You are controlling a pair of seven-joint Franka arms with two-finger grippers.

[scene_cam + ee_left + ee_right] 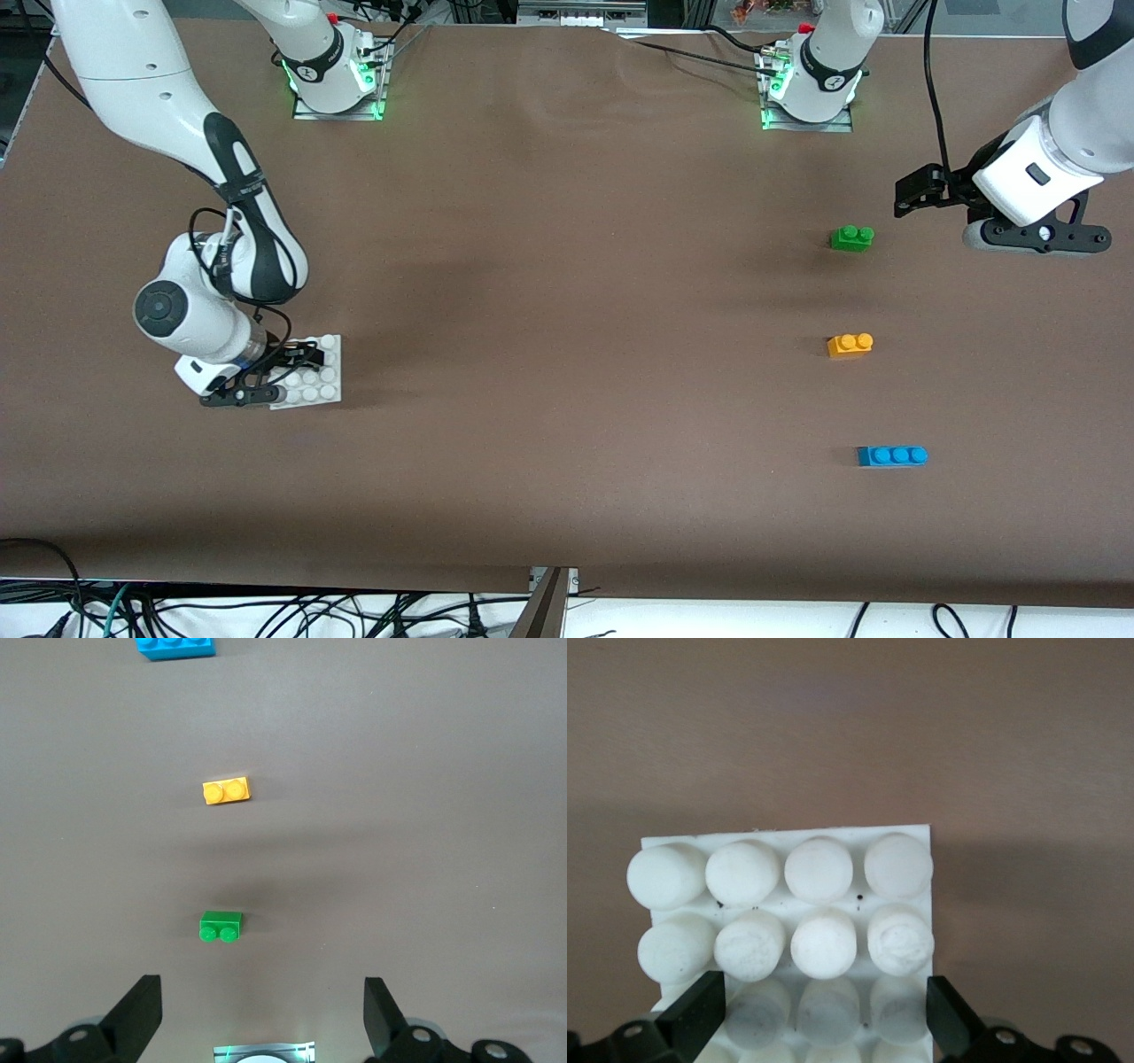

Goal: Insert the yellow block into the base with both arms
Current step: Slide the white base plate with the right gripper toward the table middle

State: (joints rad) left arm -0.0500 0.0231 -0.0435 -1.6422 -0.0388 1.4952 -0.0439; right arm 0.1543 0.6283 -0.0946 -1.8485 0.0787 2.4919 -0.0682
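A brown table [567, 292] carries everything in the scene. The right arm [159, 106] bends down from its base toward its own end of the table, and the left arm [1054, 159] reaches in over the left arm's end.

The base [321, 377], a white square plate of round studs, lies flat on the table directly under the right gripper [288, 368]. In the right wrist view the base [824, 904] fills the space ahead of the gripper, and the two black fingers [691, 1014] stand one inside the plate's left edge and one at its right edge, spread about as wide as three of its four columns of studs. Whether they touch it I cannot tell.

The left gripper [917, 190] hangs in the air over bare table, just toward the left arm's end from the green brick [851, 237]. Its fingers [137, 1014] stand wide apart with nothing between them.

Three bricks lie in a row ahead of the left gripper, well apart from the base. The blue brick [892, 455], with three studs, is the longest and lies farthest from this gripper, nearest the front camera. The yellow block [850, 344] sits on the table between the blue brick and the green brick, untouched, with its two studs up. In the left wrist view the green brick [220, 927] is closest to the gripper, the yellow block [226, 790] next, and the blue brick [175, 647] last, cut by the picture's edge.
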